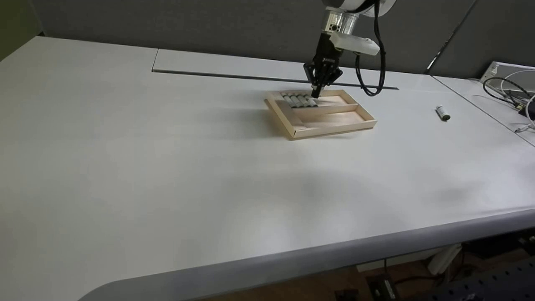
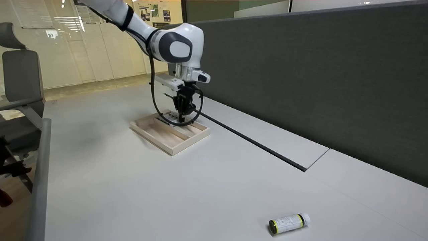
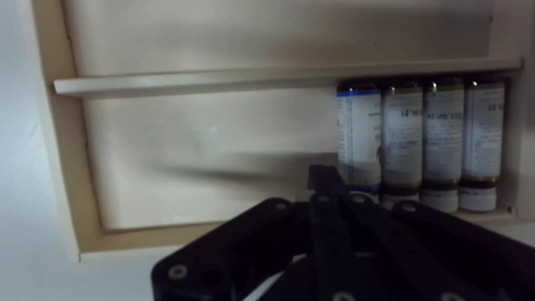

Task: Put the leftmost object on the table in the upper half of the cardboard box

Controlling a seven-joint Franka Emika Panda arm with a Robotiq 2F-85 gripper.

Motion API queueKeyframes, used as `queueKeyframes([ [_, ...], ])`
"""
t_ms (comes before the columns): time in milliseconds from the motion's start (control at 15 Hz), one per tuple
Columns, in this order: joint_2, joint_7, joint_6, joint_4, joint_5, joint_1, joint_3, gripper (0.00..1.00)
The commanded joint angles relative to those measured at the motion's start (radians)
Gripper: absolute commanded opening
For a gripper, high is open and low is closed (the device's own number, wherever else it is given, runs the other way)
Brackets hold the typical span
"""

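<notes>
The cardboard box is a shallow tan tray [image 1: 334,130] with a divider and two compartments; it also shows in an exterior view [image 2: 152,142] and in the wrist view [image 3: 62,167]. Several vials [image 3: 403,138] lie side by side in the far compartment, at its right end in the wrist view. The end vial [image 3: 358,133] there has blue bands. My gripper [image 1: 316,93] points down over this compartment, beside the blue-banded vial; its fingertips [image 3: 328,179] are together with nothing visible between them. I cannot tell whether it touches that vial. It also shows in an exterior view [image 2: 181,118].
A single vial [image 1: 443,113] with a white cap lies on the table away from the tray; it also shows in an exterior view [image 2: 289,223]. A grey partition [image 2: 301,83] stands behind the table. Cables [image 1: 512,94] lie at the far right. A black cable loop hangs from the arm.
</notes>
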State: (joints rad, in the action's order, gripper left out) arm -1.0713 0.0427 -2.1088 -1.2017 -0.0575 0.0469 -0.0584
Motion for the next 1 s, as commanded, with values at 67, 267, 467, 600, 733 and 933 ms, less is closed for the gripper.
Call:
queueKeyframes([
  [67,0.103,0.011,-0.006,-0.049,0.009,-0.005,0.000,0.26],
  [267,0.160,0.028,0.024,-0.061,0.010,-0.007,0.000,0.46],
  [467,0.201,0.020,0.105,-0.052,0.008,-0.012,0.006,0.66],
  [600,0.161,0.022,0.096,-0.009,0.000,-0.008,0.001,0.55],
  [733,0.182,0.020,0.134,-0.010,-0.003,-0.015,0.002,0.69],
  [933,0.186,0.020,0.140,-0.015,-0.003,-0.018,0.003,0.74],
])
